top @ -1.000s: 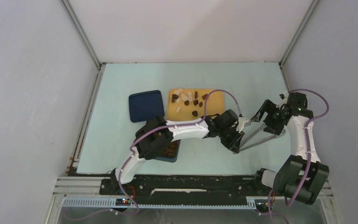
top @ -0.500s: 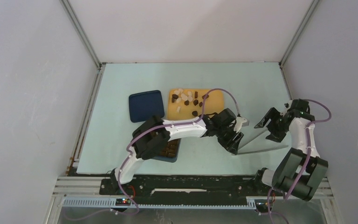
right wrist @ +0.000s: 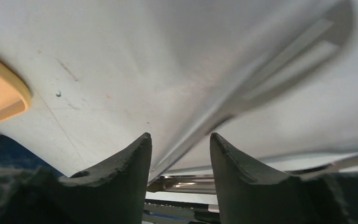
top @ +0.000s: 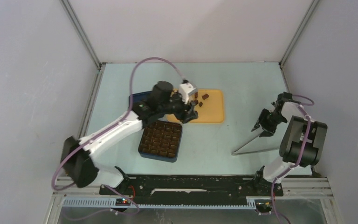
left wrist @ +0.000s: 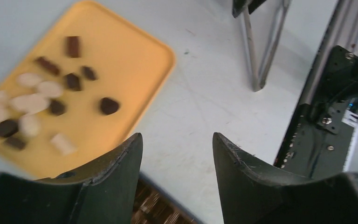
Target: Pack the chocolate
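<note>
At the table's [top: 121,84] left, the left arm [top: 116,128] stretches from its base up and rightward, passing above the box [top: 160,157]. The left gripper [top: 189,113] hangs over the tray's [top: 214,112] near left corner, jaws apart and holding nothing. The chocolate [left wrist: 108,105], white and dark pieces, lies scattered on the tray's left half. Further right, metal tongs [top: 254,145] slant across the table. The right arm [top: 303,140] is folded tight, with the right gripper [top: 259,128] at the tongs' far end. The tongs pass between its fingers; whether they are clamped is unclear.
</note>
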Robot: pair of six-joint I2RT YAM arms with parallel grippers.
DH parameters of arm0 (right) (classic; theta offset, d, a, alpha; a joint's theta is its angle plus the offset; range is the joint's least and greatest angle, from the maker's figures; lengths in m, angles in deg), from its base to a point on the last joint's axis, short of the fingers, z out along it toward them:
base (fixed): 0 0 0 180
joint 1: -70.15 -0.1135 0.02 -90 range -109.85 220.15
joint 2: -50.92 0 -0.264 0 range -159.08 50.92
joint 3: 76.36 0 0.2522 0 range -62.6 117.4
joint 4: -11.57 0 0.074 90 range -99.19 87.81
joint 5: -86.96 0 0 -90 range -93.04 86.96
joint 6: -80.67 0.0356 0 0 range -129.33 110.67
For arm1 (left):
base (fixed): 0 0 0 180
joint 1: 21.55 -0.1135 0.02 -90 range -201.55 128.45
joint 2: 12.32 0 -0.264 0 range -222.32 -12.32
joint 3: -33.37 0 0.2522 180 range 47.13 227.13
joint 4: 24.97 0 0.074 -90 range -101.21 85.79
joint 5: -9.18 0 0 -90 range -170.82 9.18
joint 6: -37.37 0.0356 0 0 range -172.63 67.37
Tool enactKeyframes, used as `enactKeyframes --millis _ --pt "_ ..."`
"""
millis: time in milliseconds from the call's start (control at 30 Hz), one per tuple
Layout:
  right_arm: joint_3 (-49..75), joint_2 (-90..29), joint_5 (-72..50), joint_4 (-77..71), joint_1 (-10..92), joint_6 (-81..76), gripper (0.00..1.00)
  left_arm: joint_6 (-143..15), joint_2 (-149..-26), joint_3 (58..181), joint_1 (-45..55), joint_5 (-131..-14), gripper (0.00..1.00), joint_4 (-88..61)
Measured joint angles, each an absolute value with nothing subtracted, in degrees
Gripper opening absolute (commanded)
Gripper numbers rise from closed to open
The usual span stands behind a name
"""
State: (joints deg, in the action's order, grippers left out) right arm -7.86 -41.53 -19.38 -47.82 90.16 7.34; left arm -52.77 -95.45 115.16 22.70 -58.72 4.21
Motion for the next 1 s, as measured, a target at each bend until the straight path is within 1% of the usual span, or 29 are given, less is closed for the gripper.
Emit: enactKeyframes --millis 33,67,167,233,333,467,600,733,1000 --pt "-7.1 -42.3 -19.5 -47.8 88.8 6.6 0.40 -51.4 -92.4 114.0 21.2 -59.2 0.61 5.1" --pt "-5.8 -43.6 -19.4 -47.9 86.9 5.6 0.36 -50.4 -89.9 113.1 19.7 -59.5 0.61 6.0" --pt "-0.1 -49.1 -19.0 -48.2 79.7 1.4 0.31 -48.1 -83.4 110.5 14.4 -60.1 0.62 9.1" --pt "4.4 -53.0 -18.1 -48.8 75.4 -1.4 0.30 -47.5 -80.3 108.9 11.2 -60.4 0.62 10.9" --pt "8.2 -56.4 -15.9 -48.8 69.9 -5.7 0.22 -47.5 -76.4 107.2 7.7 -60.7 0.62 13.9" --pt "8.5 -56.7 -12.6 -49.7 64.3 -11.2 0.13 -47.5 -72.4 106.6 5.3 -60.2 0.62 16.4" --pt "7.1 -55.3 -9.9 -49.5 62.2 -17.1 0.07 -47.6 -70.6 106.6 3.7 -59.5 0.62 16.6" --pt "3.6 -50.8 -8.3 -49.3 62.1 -24.3 0.01 -47.7 -70.5 106.6 3.0 -59.0 0.62 16.6" --pt "1.3 -41.8 -9.5 -51.6 62.4 -32.1 0.00 -47.7 -70.1 106.1 2.2 -57.9 0.62 16.6"
